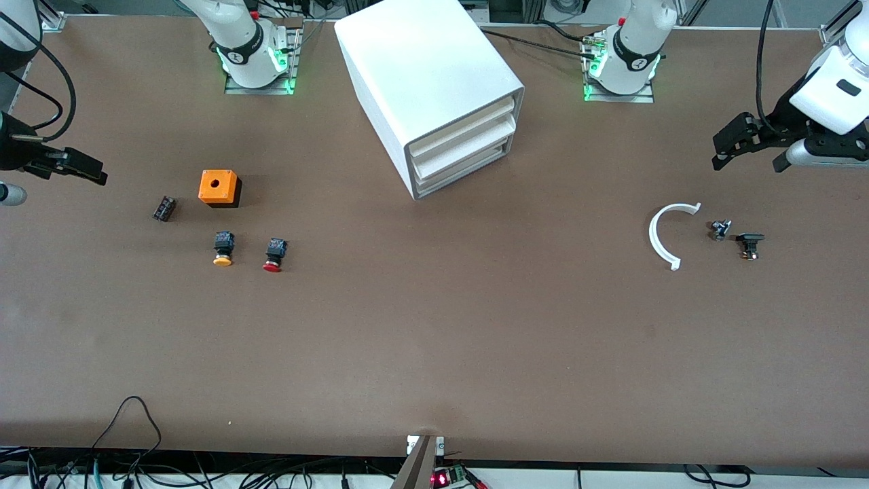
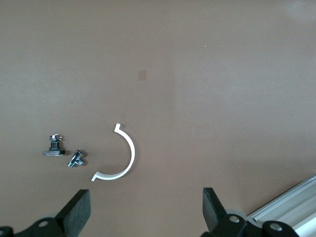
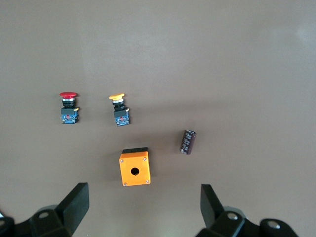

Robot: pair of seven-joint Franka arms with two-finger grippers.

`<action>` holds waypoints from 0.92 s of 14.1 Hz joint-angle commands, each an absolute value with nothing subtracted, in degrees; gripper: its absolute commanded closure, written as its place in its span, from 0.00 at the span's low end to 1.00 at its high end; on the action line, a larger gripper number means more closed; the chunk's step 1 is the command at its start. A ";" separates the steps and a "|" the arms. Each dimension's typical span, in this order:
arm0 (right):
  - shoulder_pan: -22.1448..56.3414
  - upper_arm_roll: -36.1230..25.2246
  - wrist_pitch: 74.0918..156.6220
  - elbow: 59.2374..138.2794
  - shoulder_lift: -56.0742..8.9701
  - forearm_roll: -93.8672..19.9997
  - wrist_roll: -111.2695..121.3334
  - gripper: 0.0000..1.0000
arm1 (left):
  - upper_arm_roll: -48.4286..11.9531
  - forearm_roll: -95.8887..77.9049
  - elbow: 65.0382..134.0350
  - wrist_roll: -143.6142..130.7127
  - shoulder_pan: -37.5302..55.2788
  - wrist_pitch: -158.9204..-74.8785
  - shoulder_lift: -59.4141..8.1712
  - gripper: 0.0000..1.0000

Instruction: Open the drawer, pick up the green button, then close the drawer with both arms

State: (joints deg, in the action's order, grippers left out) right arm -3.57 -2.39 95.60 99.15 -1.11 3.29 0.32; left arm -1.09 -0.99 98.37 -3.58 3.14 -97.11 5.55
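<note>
**A:** Nothing's started. All three drawers of the cabinet (image 1: 434, 95) are shut, and the bottom drawer (image 1: 467, 168) sits flush. It's well off from both arms, lying between them. Its front faces mostly the table edge opposite the arm bases, and its long axis runs back from that front. No green button anywhere, so presumably it's inside.

**B:** And the arms?

**A:** Both wait. The left end effector (image 1: 732, 144) hangs fingers spread, over bare table near a white curved clip (image 1: 664, 234). The right end effector (image 1: 87, 170) is also spread, near the orange box (image 1: 218, 187).

**B:** Risks?

**A:** Probably hooking the middle drawer instead, since the fronts are thin and stacked tight. The cabinet could also slide if nothing braces it.
</note>
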 commanded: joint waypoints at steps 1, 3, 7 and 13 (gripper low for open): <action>-3.78 -2.55 95.98 100.63 0.35 2.29 1.32 0.00 | -1.41 1.05 96.59 -3.34 2.99 -95.80 4.83 0.00; -3.78 -2.55 96.06 100.63 0.35 2.29 1.32 0.00 | -1.41 0.97 96.50 -3.34 2.99 -95.71 4.83 0.00; -3.78 -2.55 96.06 100.63 0.35 2.29 1.32 0.00 | -1.41 0.97 96.50 -3.34 2.99 -95.71 4.48 0.00; -3.78 -2.46 95.98 100.46 0.26 2.29 1.41 0.00 | -1.32 1.05 96.33 -2.81 3.08 -95.71 2.12 0.00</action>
